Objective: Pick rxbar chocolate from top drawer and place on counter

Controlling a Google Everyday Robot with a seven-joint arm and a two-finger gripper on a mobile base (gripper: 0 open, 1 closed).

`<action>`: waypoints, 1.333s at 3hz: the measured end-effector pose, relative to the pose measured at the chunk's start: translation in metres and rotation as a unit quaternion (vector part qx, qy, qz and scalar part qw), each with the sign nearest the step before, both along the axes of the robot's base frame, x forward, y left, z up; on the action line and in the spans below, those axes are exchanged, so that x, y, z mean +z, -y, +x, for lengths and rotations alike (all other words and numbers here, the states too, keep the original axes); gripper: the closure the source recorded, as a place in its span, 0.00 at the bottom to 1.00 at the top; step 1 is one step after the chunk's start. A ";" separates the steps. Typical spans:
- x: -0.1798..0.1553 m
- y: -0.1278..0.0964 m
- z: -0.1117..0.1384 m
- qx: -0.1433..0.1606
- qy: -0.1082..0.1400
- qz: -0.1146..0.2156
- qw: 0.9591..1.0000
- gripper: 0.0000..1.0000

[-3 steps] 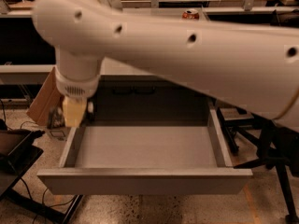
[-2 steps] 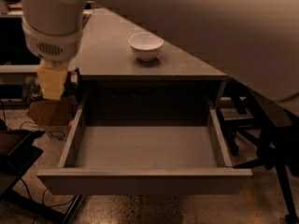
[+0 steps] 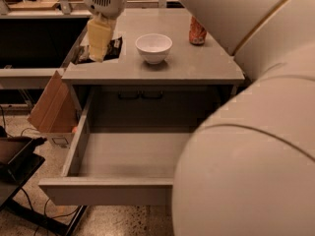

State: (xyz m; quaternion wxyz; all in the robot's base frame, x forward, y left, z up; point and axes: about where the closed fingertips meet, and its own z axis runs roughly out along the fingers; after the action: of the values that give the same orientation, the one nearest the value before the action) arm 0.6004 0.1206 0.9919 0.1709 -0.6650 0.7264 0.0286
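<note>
The rxbar chocolate (image 3: 116, 48), a flat black glossy bar, is held in my gripper above the left edge of the grey counter (image 3: 197, 64). My gripper (image 3: 99, 56) hangs from the top left, its yellow tip right at the bar and covering the bar's middle. The top drawer (image 3: 76, 147) is pulled out below the counter, and the part of its grey floor that shows is bare. My large white arm fills the right side and hides the drawer's right half.
A white bowl (image 3: 153, 47) stands mid-counter, right of the bar. An orange can (image 3: 197, 30) stands at the back right. A cardboard box (image 3: 49, 107) leans left of the cabinet. A dark tray-like object (image 3: 17, 156) sits at lower left.
My gripper has risen from beside the counter's front-left corner to the counter's left edge. The black bar now shows in its fingers, above the counter. My arm has shifted and now leaves most of the countertop in view.
</note>
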 end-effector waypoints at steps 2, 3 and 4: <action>0.012 0.000 0.014 -0.012 0.020 0.012 1.000 1.00; 0.014 -0.003 0.027 -0.024 0.028 0.030 0.999 1.00; 0.021 0.006 0.068 -0.081 0.047 0.078 0.993 1.00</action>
State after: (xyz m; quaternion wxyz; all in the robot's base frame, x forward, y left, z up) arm 0.6684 0.1147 1.0124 0.2584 -0.5895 0.7642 0.0403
